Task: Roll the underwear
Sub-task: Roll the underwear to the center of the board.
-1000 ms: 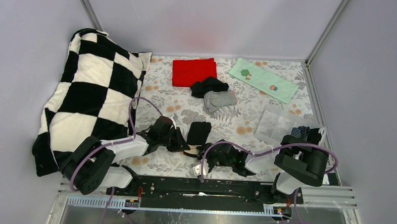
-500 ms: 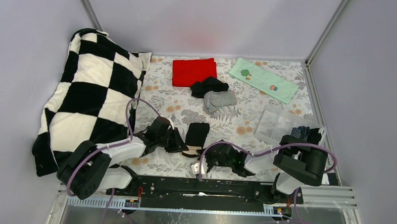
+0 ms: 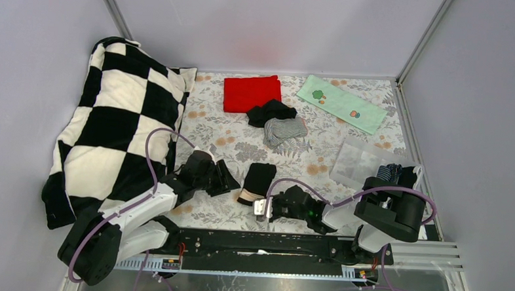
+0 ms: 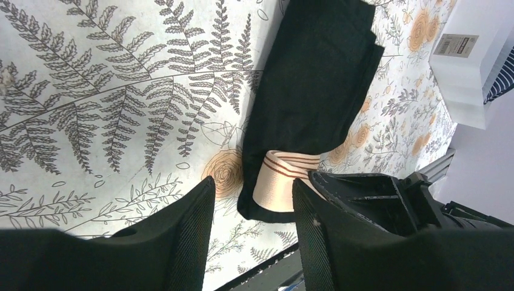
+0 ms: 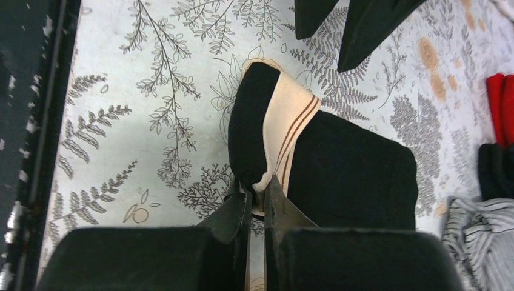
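A pale translucent bin (image 3: pixel 358 162) sits at the right side of the flower-printed desk (image 3: pixel 209 133). A navy-striped cloth (image 3: pixel 389 171) shows at its far end, half hidden by the right arm; whether that cloth lies inside the bin I cannot tell. Three pieces of underwear lie in the open. One is a folded black pair (image 3: pixel 259 178) with a cream waistband (image 5: pixel 285 130), near the front between the two arms. The other two, a crumpled black pair (image 3: pixel 269 111) and a grey pinstriped pair (image 3: pixel 285 130), touch each other farther back. Behind them lies one red cloth (image 3: pixel 251 93), its corner under the crumpled pair, and one green printed cloth (image 3: pixel 340 103) lies well to the right. One checkered pillow (image 3: pixel 118 120) fills the left side. The left hand (image 4: pixel 253 183) stands with its fingers spread wide at the waistband end of the folded pair, holding nothing. The right hand (image 5: pixel 256 193) is pinched tight on the near edge of the cream waistband. A second ago the left hand was narrower and pressed closer against the folded pair; it has since widened and its arm has swung out to the left. The right hand, then half open and already at the waistband end of the cloth, has closed. The folded pair lies much where it did.
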### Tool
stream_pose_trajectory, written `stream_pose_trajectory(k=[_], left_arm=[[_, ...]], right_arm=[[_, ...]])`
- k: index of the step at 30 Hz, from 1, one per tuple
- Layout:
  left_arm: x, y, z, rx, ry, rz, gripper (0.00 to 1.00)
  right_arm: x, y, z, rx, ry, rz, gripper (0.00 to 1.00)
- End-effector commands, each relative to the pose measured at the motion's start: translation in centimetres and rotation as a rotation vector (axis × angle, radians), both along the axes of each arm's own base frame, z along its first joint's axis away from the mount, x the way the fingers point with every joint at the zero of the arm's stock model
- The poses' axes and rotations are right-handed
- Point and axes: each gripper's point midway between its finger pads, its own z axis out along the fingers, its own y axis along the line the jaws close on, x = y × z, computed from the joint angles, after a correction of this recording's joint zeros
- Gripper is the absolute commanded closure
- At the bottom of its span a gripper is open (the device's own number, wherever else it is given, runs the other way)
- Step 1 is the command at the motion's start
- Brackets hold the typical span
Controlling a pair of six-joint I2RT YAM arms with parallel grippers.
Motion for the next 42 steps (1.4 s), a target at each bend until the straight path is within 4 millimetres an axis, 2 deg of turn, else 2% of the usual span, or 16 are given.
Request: stream_pose_trajectory(k=[1, 11, 19, 26, 42], left_arm=[[0.5, 0.5, 0.5, 0.021, -0.025, 0.015, 0.45], [0.5, 0.2, 0.6, 0.01, -0.035, -0.005, 0.45], [0.5, 0.2, 0.3, 0.015, -0.026, -0.01, 0.45], [0.6, 0.2, 0.4, 0.017, -0.032, -0.007, 0.45], [1.0, -0.2, 0.6, 0.008, -0.046, -0.021, 0.45]], right_arm=[[-0.6, 1.3, 2.8, 0.195, 0.156, -0.061, 1.0], [-0.9, 1.2, 4.0, 0.35, 0.383, -0.163, 1.0], [-0.6, 0.5, 3.5, 0.409, 0.601, -0.285, 1.0], [0.7, -0.1, 3.0, 0.439, 0.802, -0.416, 1.0], [2.3, -2.0, 1.7, 0.587, 1.099, -0.747, 1.0]])
